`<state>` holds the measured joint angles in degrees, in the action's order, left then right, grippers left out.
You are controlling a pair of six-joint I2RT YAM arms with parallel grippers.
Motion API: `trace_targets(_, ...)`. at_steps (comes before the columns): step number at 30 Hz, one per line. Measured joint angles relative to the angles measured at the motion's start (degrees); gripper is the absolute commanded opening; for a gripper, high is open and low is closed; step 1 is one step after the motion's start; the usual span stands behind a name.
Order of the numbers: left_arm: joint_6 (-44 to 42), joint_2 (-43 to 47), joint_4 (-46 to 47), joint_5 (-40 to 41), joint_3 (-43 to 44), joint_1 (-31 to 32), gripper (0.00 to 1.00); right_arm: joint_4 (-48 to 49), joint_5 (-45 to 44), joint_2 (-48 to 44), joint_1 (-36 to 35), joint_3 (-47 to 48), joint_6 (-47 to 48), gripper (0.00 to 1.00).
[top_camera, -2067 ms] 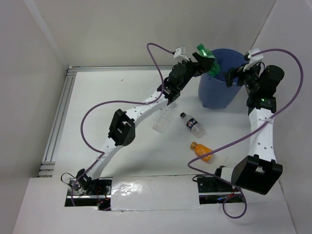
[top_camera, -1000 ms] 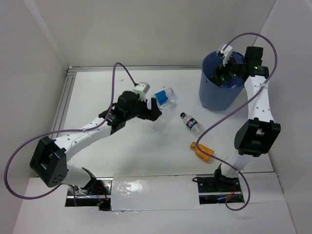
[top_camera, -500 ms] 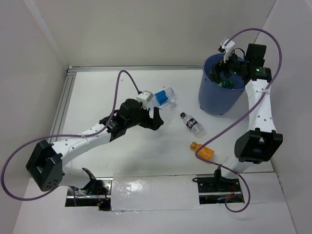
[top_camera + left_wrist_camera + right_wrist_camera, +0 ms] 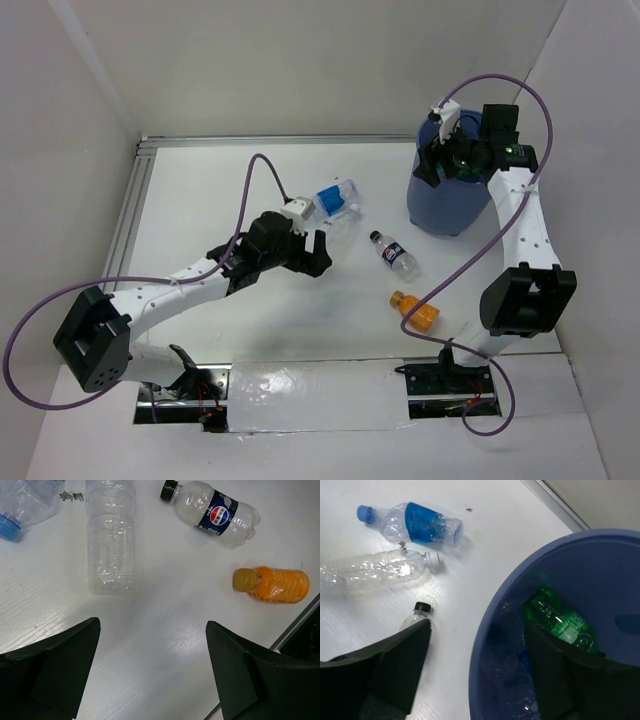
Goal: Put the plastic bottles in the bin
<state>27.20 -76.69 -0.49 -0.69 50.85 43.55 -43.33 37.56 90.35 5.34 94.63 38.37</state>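
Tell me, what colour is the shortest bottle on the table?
The bottle is orange; left wrist view shows it best.

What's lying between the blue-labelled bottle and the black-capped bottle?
The clear unlabelled bottle lies between the blue-labelled bottle and black-capped bottle, seen in the right wrist view.

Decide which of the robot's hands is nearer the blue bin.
Right. The right hand hangs over the bin at its rim; the left hand is apart from it, out over the table.

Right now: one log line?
left gripper open, empty, near clear bottle | right gripper open, empty, over bin rim | in bin: green bottle | on table: orange bottle, dark-label bottle, blue-label bottle
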Motion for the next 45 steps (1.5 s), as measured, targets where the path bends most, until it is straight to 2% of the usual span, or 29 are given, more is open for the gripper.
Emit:
trace_targets(6, 0.02, 0.26, -0.04, 0.92, -2.23, 0.0, 0.99, -0.02, -4.2, 0.02, -1.99, -1.86, -0.11, 0.56)
trace_targets(9, 0.02, 0.94, -0.46, 1.38, -3.52, 0.0, 0.99, -0.04, -5.29, 0.02, -2.69, -2.01, 0.07, 0.52)
trace_targets(13, 0.04, 1.92, -0.57, 2.08, -4.15, 0.0, 0.99, -0.02, -6.38, 0.02, -3.13, -2.03, 0.26, 0.41)
trace_targets(14, 0.02, 2.16, -0.55, 2.14, -4.15, 0.0, 0.99, 0.0, -6.58, 0.02, -3.13, -2.03, 0.31, 0.33)
trace_targets(18, 0.04, 2.97, -0.63, 2.51, -4.35, 0.0, 0.99, 0.0, -7.06, 0.02, -3.28, -2.03, 0.5, 0.19)
trace_targets(23, 0.04, 3.67, -0.81, 2.93, -4.98, 0.0, 0.99, -1.46, -6.86, 0.04, -3.34, -1.36, 0.9, 0.11)
trace_targets(28, 0.04, 3.98, -0.87, 3.04, -5.4, 0.0, 0.99, -4.63, -4.85, 0.35, -3.85, 0.09, 1.7, 0.09)
trace_targets(36, 0.02, 4.48, -0.87, 3.43, -5.68, 0.0, 0.99, -9.05, -0.42, 1.27, -4.28, 3.41, 3.67, 0.07)
trace_targets(40, 0.04, 4.48, -0.92, 3.43, -6.14, 0.0, 0.99, -10.29, 1.05, 1.29, -4.31, 3.74, 4.48, 0.17)
trace_targets(41, 0.02, 4.48, -0.94, 3.45, -6.14, 0.0, 0.99, -10.58, 1.22, 1.29, -4.33, 3.74, 4.7, 0.21)
trace_targets(42, 0.0, 4.48, -0.94, 3.43, -6.14, 0.0, 0.99, -10.86, 1.36, 1.29, -4.33, 3.74, 4.85, 0.37)
trace_targets(45, -0.2, 4.44, -0.94, 3.58, -6.14, -0.35, 0.99, -11.08, 2.84, 1.29, -4.48, 3.65, 5.05, 0.56)
